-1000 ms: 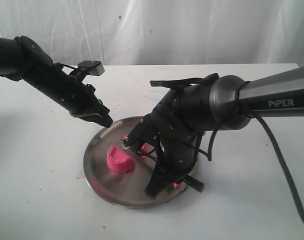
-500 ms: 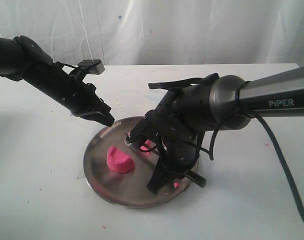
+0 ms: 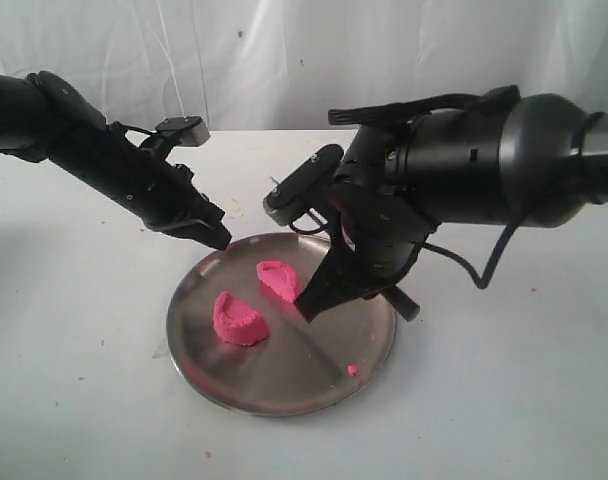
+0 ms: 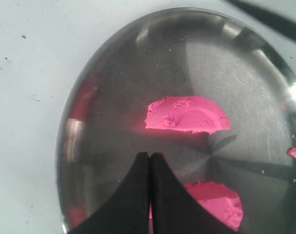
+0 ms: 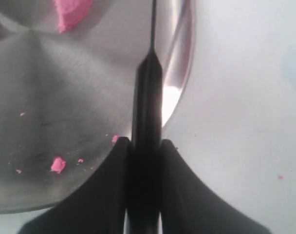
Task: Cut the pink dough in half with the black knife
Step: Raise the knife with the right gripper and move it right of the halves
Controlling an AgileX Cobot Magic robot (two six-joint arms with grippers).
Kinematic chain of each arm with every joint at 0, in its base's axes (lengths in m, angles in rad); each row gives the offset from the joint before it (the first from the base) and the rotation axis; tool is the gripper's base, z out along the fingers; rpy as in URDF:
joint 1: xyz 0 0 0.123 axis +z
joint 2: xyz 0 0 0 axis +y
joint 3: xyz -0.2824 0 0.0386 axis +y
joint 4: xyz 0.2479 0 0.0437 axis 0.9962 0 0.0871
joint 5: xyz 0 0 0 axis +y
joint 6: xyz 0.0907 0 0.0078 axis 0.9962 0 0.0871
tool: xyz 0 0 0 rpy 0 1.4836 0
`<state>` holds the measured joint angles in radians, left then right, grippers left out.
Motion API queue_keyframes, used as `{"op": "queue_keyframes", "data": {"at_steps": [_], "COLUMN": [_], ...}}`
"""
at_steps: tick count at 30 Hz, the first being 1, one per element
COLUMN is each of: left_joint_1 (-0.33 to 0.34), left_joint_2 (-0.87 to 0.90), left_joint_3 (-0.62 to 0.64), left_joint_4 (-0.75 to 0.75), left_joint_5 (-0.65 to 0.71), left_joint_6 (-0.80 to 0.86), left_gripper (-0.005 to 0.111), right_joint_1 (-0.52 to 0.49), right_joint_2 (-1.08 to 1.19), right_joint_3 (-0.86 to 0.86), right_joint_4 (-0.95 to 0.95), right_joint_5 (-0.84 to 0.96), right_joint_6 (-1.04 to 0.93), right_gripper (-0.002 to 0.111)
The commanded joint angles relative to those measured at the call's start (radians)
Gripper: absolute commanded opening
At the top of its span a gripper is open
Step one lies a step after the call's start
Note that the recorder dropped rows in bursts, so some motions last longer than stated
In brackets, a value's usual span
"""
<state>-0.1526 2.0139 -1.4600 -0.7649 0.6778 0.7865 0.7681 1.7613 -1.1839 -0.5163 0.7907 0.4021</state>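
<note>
The pink dough lies in two half-moon pieces on the steel plate (image 3: 284,375): one half (image 3: 239,318) toward the left, the other half (image 3: 279,278) farther back. The left wrist view shows both halves (image 4: 187,114) (image 4: 216,200) apart. My right gripper (image 3: 309,300) hangs over the plate's middle, beside the back half, shut on the black knife, whose handle end (image 3: 404,303) sticks out to the right. In the right wrist view the knife (image 5: 147,97) runs between my right gripper's (image 5: 144,142) fingers, its thin blade over the plate rim. My left gripper (image 3: 216,240) hovers shut and empty at the plate's back-left rim.
Pink crumbs (image 3: 352,370) lie on the plate's front right part, also seen as crumbs (image 5: 58,164) in the right wrist view. The plate sits on a white table (image 3: 84,400) with a white curtain behind it.
My right arm has risen and swung back to the right with the knife, uncovering the second dough half. The left gripper has barely moved.
</note>
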Motion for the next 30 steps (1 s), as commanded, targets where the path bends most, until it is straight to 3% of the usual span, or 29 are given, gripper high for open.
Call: {"op": "queue_keyframes", "data": {"at_steps": [1, 10, 15, 30], "left_joint_1": [0.001, 0.001, 0.001, 0.001], "left_joint_2": [-0.011, -0.011, -0.011, -0.011], "left_joint_3": [0.004, 0.004, 0.004, 0.004], "left_joint_4": [-0.041, -0.041, -0.041, -0.037], "left_joint_5": [-0.003, -0.037, -0.037, -0.039], "left_joint_6": [-0.005, -0.001, -0.001, -0.001], "left_gripper": [0.000, 0.000, 0.000, 0.000], "right_joint_1": [-0.016, -0.107, -0.112, -0.112], "right_joint_2": [-0.073, -0.218, -0.266, -0.332], "right_joint_3": [-0.002, 0.120, 0.193, 0.348], "right_joint_4": [-0.068, 0.152, 0.296, 0.476], "right_joint_5": [0.008, -0.171, -0.315, -0.495], "right_joint_6": [0.081, 0.098, 0.092, 0.089], "right_gripper": [0.000, 0.000, 0.000, 0.000]}}
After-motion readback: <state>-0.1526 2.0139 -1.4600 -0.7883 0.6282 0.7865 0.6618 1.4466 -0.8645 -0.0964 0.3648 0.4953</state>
